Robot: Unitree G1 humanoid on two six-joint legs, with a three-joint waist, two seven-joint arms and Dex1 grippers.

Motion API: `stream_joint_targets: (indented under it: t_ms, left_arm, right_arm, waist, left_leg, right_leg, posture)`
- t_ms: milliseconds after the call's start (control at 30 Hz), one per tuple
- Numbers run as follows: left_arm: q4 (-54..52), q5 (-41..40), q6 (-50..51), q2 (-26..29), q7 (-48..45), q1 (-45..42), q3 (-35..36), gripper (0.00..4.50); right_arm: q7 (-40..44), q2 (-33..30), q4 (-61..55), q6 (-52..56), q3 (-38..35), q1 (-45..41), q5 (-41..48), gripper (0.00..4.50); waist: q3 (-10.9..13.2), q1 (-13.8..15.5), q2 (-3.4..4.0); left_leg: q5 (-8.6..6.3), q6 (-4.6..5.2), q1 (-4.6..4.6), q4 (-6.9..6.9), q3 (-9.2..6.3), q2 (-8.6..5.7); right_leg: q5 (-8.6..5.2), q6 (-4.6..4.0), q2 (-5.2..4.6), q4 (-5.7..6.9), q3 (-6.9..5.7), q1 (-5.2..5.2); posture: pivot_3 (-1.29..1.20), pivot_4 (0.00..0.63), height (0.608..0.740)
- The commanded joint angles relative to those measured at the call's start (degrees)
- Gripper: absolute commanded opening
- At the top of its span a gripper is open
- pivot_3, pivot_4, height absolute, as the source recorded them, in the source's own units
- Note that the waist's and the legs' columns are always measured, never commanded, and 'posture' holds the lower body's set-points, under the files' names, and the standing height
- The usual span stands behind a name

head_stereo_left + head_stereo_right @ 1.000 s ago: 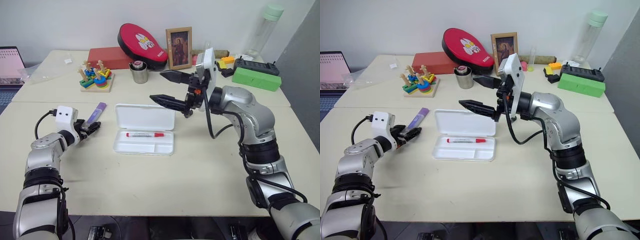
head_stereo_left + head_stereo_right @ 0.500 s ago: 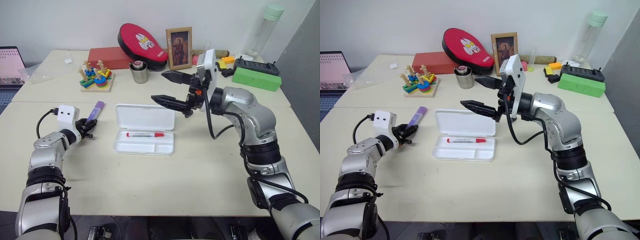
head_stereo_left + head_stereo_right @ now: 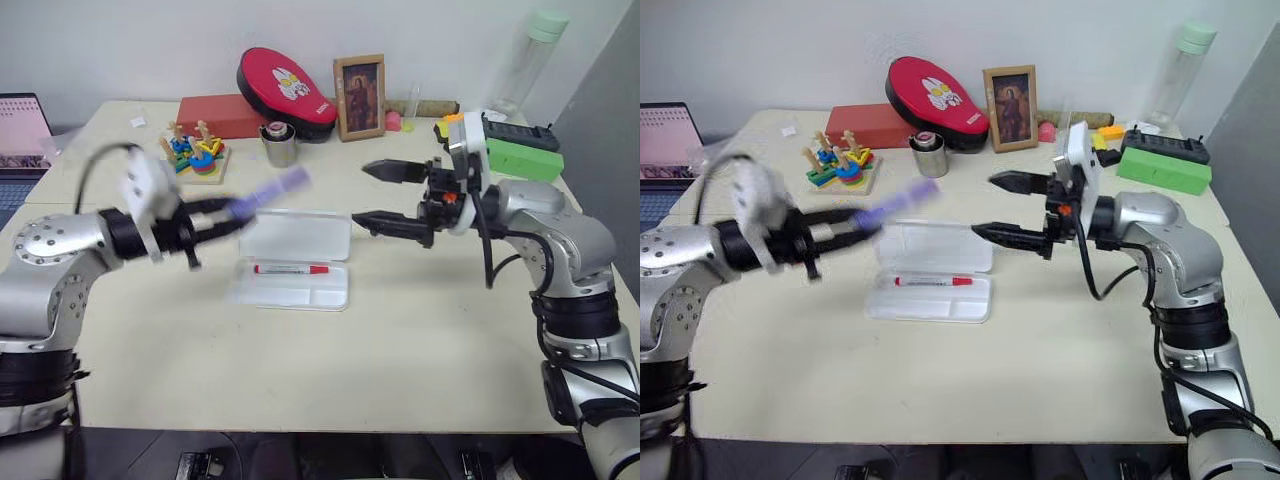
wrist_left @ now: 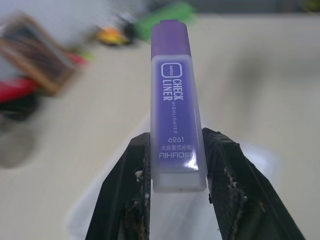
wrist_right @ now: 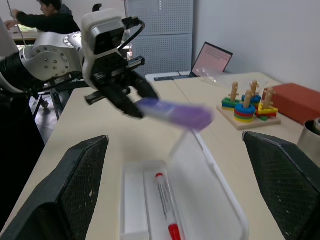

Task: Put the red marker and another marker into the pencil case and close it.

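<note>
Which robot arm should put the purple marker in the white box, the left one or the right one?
Probably the left. Its left gripper already pinches the thick lilac marker above the open white plastic pencil case, where the slim red-capped marker lies. The right gripper is open, holding nothing.

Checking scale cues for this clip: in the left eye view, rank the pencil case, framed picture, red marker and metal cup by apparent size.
1. pencil case
2. framed picture
3. red marker and metal cup: too alike to rank; the cup sits farther away.
</note>
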Motion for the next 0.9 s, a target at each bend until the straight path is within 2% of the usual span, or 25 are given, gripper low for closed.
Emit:
stream_joint_targets:
  t_ms: [33, 300, 700, 767, 900]
  left_arm:
    - [4.4, 7.6, -8.3, 3.3, -8.9, -1.1, -5.9, 1.18]
    - [18.7, 17.6, -19.8, 0.4, -15.1, -7.9, -13.5, 1.18]
    - [27.3, 21.6, -24.6, -3.3, -18.8, -12.3, -15.0, 1.18]
    - [27.4, 21.9, -24.5, -3.4, -19.1, -12.4, -15.1, 1.88]
    - [27.3, 22.0, -24.0, -3.8, -19.0, -12.4, -14.8, 2.66]
  right_arm:
    - [0.7, -0.5, -1.9, -1.0, -0.2, 0.2, 0.0, 4.5]
    - [-1.3, -1.2, -5.8, 0.2, -0.2, 3.8, 0.4, 4.5]
    - [-3.5, -2.1, -8.9, 1.6, -0.7, 6.5, 1.1, 4.5]
    - [-3.6, -2.1, -8.9, 1.7, -0.7, 6.5, 1.3, 4.5]
    - [-3.5, -2.0, -8.7, 1.7, -0.5, 6.5, 1.3, 4.5]
  waist:
    - [0.0, -0.2, 0.01]
    - [0.0, 0.4, 0.01]
    - [0.0, 0.4, 0.0]
    - [0.0, 0.4, 0.0]
    - [0.0, 0.4, 0.0]
  left_leg:
    - [0.0, 0.0, 0.0, 0.0, 0.0, 0.0]
    - [0.0, 0.0, -0.14, 0.01, 0.02, 0.0]
    - [0.0, 0.0, -0.14, 0.01, 0.01, 0.01]
    - [0.0, 0.0, -0.14, 0.01, 0.01, 0.01]
    - [0.0, 0.0, -0.14, 0.01, 0.01, 0.01]
  right_leg:
    - [-0.01, -0.01, 0.0, 0.01, 0.0, -0.02]
    - [-0.02, -0.03, 0.01, -0.01, 0.0, -0.15]
    - [-0.02, -0.03, 0.01, 0.02, -0.01, -0.15]
    - [-0.02, -0.03, 0.01, 0.02, 0.0, -0.15]
    - [-0.01, -0.03, 0.01, 0.02, -0.01, -0.15]
  posture:
    - [0.0, 0.15, 0.74]
    - [0.0, 0.15, 0.74]
    - [0.0, 0.15, 0.74]
    - [0.0, 0.15, 0.74]
    - [0.0, 0.15, 0.74]
